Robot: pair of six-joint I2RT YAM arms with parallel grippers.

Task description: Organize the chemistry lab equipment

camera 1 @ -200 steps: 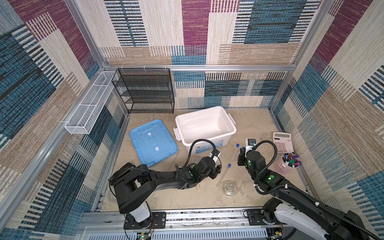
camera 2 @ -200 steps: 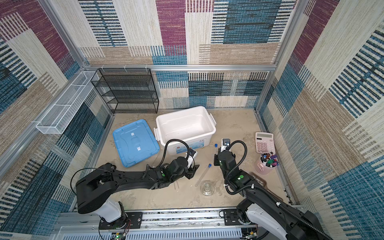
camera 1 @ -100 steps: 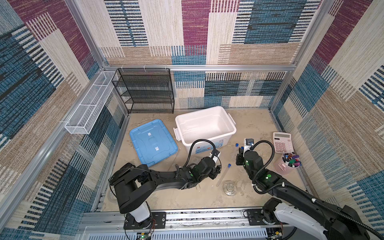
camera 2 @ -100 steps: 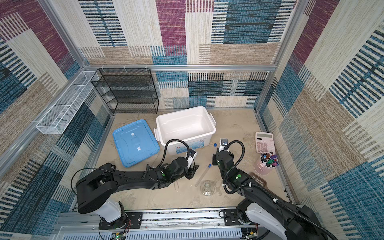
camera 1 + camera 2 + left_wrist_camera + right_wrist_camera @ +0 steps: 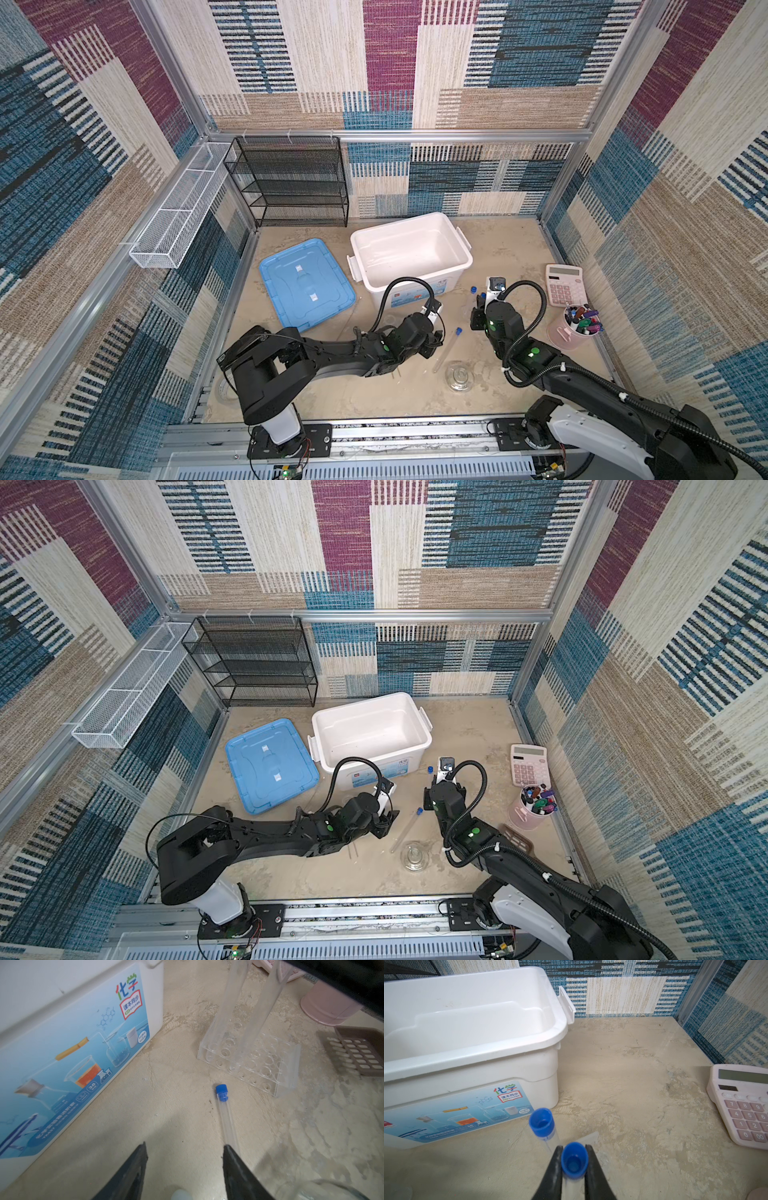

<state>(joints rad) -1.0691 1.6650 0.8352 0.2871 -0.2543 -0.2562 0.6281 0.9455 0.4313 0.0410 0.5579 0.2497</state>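
Clamping blue-capped tube at top end, R gripper; 2nd tube beside.

2 black arms — white base collars, green indicator dots, looped black cables, tapered black jaws.

Two upright clear plastic tubes run off the left wrist view's edge, caps unseen. A dark blurred shape masks part of the pink cup, and a brown slotted tray and clear glass dish are cropped. In the right wrist view the pink calculator is cut off, and the body of the blue-capped clear tube is lost inside the right gripper.
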